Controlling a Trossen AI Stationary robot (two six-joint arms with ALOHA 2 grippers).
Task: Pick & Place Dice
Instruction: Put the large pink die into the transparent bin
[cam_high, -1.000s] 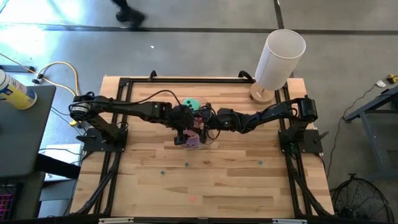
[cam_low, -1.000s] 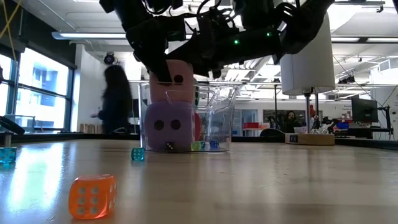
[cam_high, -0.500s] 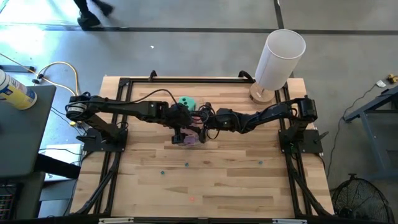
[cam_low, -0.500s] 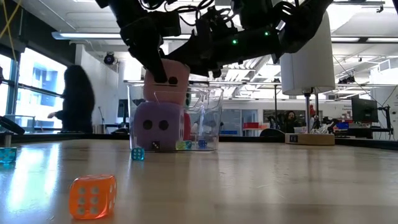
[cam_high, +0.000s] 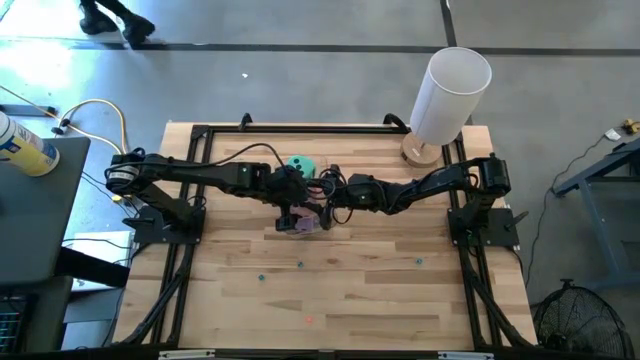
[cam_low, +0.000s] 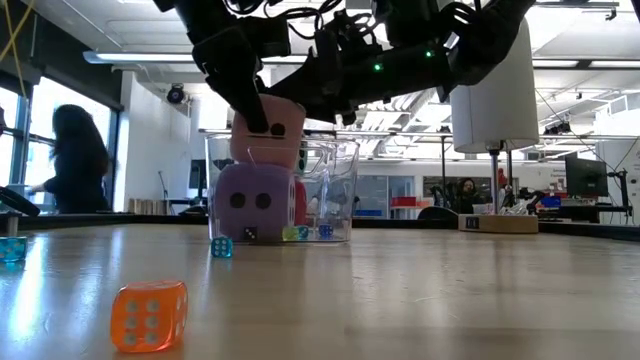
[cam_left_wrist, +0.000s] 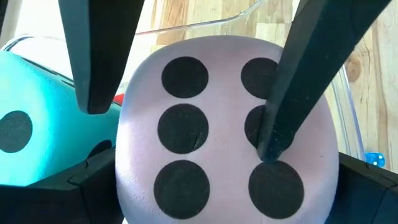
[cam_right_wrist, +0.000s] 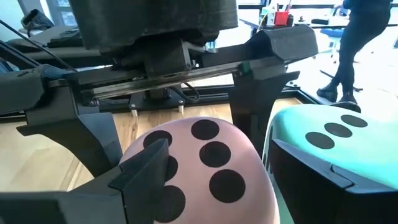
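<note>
A clear plastic container (cam_low: 335, 190) stands mid-table. The purple die (cam_low: 258, 202) sits on its floor, with the red die (cam_low: 300, 203) behind it and tiny coloured beads beside them. My left gripper (cam_low: 262, 125) (cam_high: 290, 213) is shut on the pink die (cam_low: 278, 128), which sits on the purple one and rises above the rim. The teal-green die (cam_high: 300, 164) lies just beyond, toward the far edge. My right gripper (cam_right_wrist: 216, 148) (cam_high: 325, 200) is open and level, reaching in from the right. One of its fingers is over the pink die's top face, the other beside the die. My left gripper pinches the pink die (cam_left_wrist: 205, 186) between its two fingers (cam_left_wrist: 280, 124), which come from above pointing down onto opposite side faces. The six-pip face looks up at the wrist camera. The die is upright, with its underside on the purple die. My right gripper: I cannot tell whether it touches the die or the container.
A small orange die (cam_low: 148, 315) and a small teal one (cam_low: 221, 247) lie on the near table, and other tiny beads (cam_high: 300, 265) are scattered there. A tall white cylinder (cam_high: 450, 95) stands at the far right corner. A person (cam_low: 70, 160) walks beyond the table.
Between one second and half a second ago, my left gripper moved a little toward the table's left edge with the pink die. The container and the dice in it slid the same way along the table. Since then everything has stayed still. The person has walked left.
</note>
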